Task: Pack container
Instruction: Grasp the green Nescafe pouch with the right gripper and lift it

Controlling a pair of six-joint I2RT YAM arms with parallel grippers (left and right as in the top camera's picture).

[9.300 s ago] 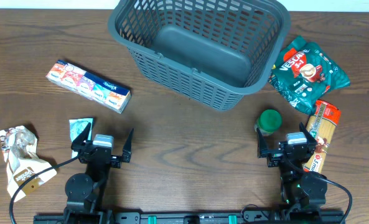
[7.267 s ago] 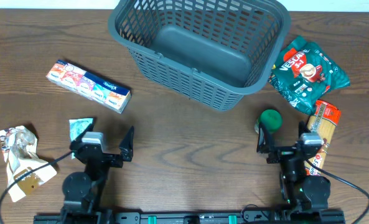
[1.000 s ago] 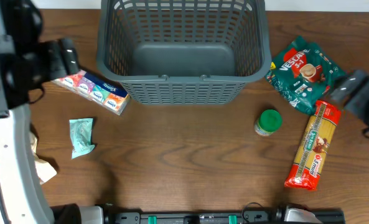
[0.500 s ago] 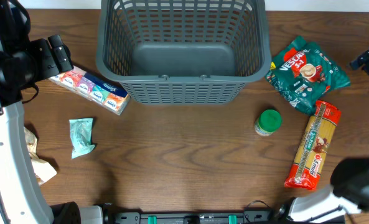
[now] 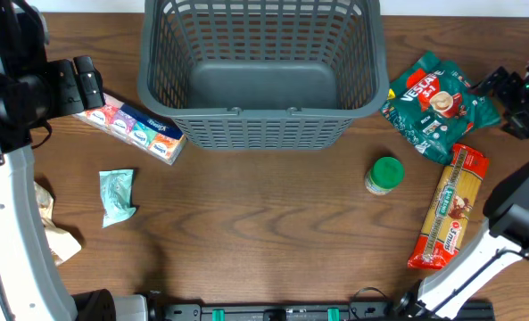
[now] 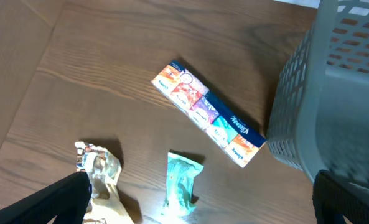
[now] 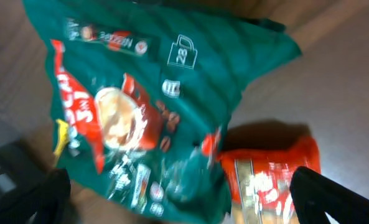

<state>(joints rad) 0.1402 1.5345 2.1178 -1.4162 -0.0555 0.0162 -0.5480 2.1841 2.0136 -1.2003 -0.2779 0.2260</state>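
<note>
Grey container (image 5: 260, 113) top cut off, green pouch (image 7: 147, 112) blurred, left gripper (image 5: 87, 85) and right gripper (image 5: 505, 102) jaws spread

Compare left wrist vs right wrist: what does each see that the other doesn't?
Left wrist only: a long colourful box near the basket, a small teal packet and a crumpled wrapper. Right wrist only: a green coffee bag, blurred, with the end of an orange packet next to it. Both: the wooden table and the basket.
</note>
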